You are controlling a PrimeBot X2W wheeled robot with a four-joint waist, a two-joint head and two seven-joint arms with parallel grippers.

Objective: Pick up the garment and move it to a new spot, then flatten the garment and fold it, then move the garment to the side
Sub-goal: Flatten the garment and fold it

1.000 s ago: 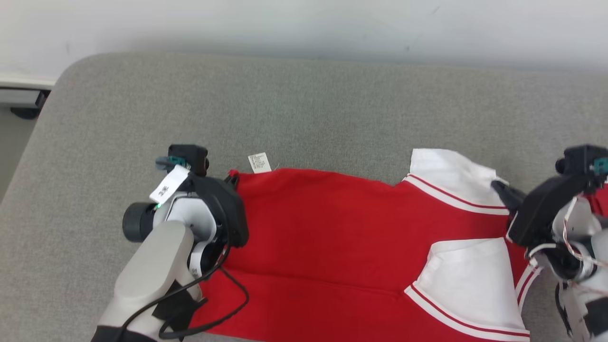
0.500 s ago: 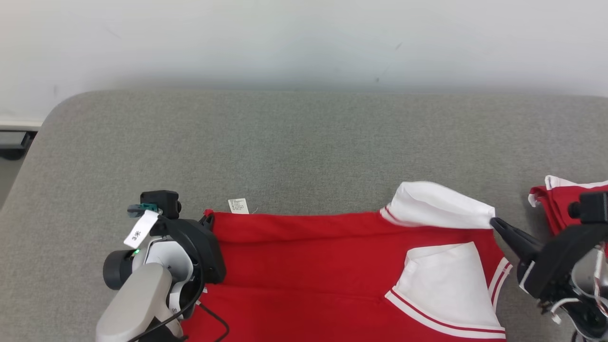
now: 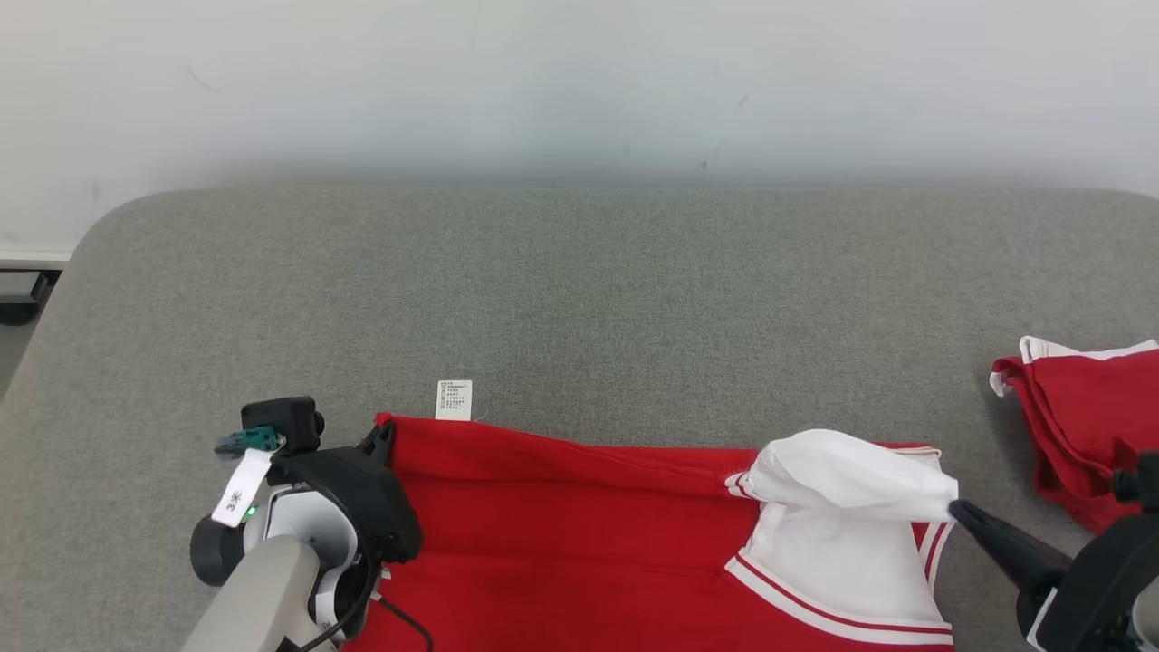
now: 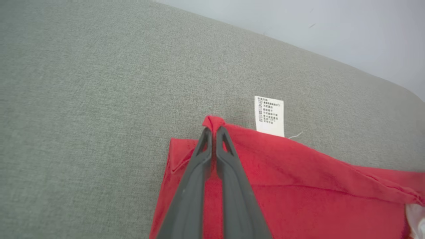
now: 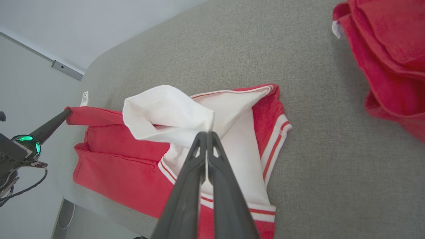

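Folding is in hand: on the bench (image 3: 579, 290), toward 6 o'clock, the garment (image 3: 579, 507) has its 9 o'clock corner clenched between the fingers of the left gripper (image 4: 212, 130) and its white sleeve (image 5: 166, 113) clenched by the right gripper (image 5: 206, 133), and both should, I judge, next carry that edge evenly toward 6 o'clock.

Watching the garment (image 3: 579, 507) lying across the near side of the table (image 3: 579, 299), tag (image 3: 454, 399) sticking out just behind its left corner; spotting a pile of cloth (image 3: 1077, 426) well apart on its right.
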